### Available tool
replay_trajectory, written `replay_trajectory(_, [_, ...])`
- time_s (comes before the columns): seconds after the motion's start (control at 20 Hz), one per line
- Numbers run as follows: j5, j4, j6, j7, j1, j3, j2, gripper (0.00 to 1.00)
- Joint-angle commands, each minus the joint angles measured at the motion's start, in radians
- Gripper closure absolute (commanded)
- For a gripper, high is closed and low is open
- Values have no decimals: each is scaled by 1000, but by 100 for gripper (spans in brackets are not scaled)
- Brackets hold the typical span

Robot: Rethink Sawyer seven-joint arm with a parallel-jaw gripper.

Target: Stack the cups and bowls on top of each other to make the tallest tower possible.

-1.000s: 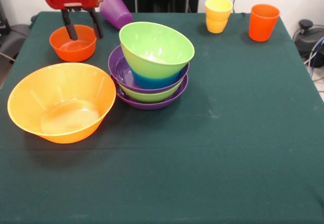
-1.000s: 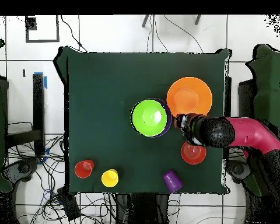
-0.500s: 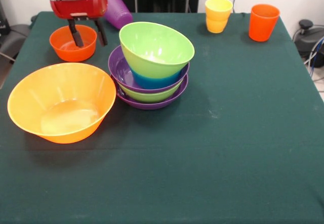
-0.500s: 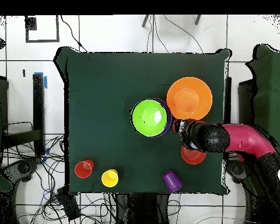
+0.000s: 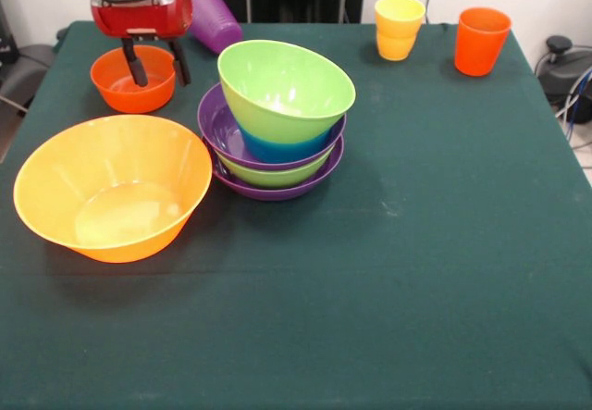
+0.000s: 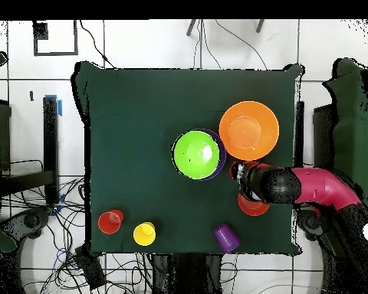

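Note:
The tower (image 5: 277, 123) stands mid-table: a tilted green bowl (image 5: 287, 86) on a small blue bowl, a purple, a green and a purple bowl; from above its top shows green (image 6: 196, 153). The small red-orange bowl (image 5: 129, 86) sits at the far left, also seen from above (image 6: 252, 205). My gripper (image 5: 155, 63) is open and empty, with one finger over the bowl's inside and one outside its right rim. The very large yellow-orange bowl (image 5: 111, 188) sits front left. A ribbed purple cup (image 5: 213, 19) lies on its side. Stacked yellow cups (image 5: 399, 27) and an orange-red cup (image 5: 481, 40) stand at the far right.
The red arm (image 6: 317, 187) reaches in from the table's side edge in the overhead view. The green tablecloth (image 5: 416, 271) covers the table. Cables and equipment lie on the floor beyond the table's edges.
My gripper has come down a little and shifted toward the table's far side, over the small red-orange bowl's right rim. It stays open. The bowls and cups have not moved.

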Motion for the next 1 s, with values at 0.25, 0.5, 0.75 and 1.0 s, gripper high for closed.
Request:
replay_trajectory(0.25, [-68, 25, 23, -68, 70, -85, 5, 0])
replay_trajectory(0.5, [-60, 19, 41, -65, 83, -102, 14, 0])
replay_trajectory(0.75, [-67, 37, 22, -48, 82, -129, 10, 0])
replay_trajectory(1.0, [-76, 28, 8, -47, 81, -156, 28, 0])
